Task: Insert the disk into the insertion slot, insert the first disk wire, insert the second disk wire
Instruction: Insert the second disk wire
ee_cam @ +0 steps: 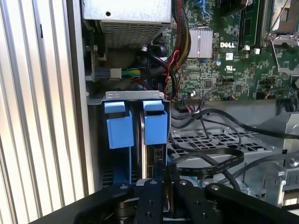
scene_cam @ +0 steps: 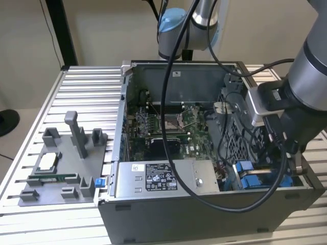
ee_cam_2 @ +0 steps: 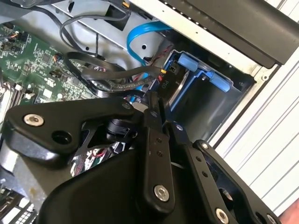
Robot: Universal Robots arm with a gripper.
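The hand [ee_cam: 161, 179] is reaching down into the computer case [scene_cam: 204, 209], its fingers nearly closed and pinching a black wire's plug against the disk [ee_cam: 149, 154], which is sitting edge-up inside the insertion slot [ee_cam: 135, 96] between blue clips

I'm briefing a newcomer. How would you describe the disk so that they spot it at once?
Find the open computer case; go to its front corner at the exterior view's right. The disk stands on edge in the grey bay, clipped in bright blue plastic, unlike the labelled grey power-supply box.
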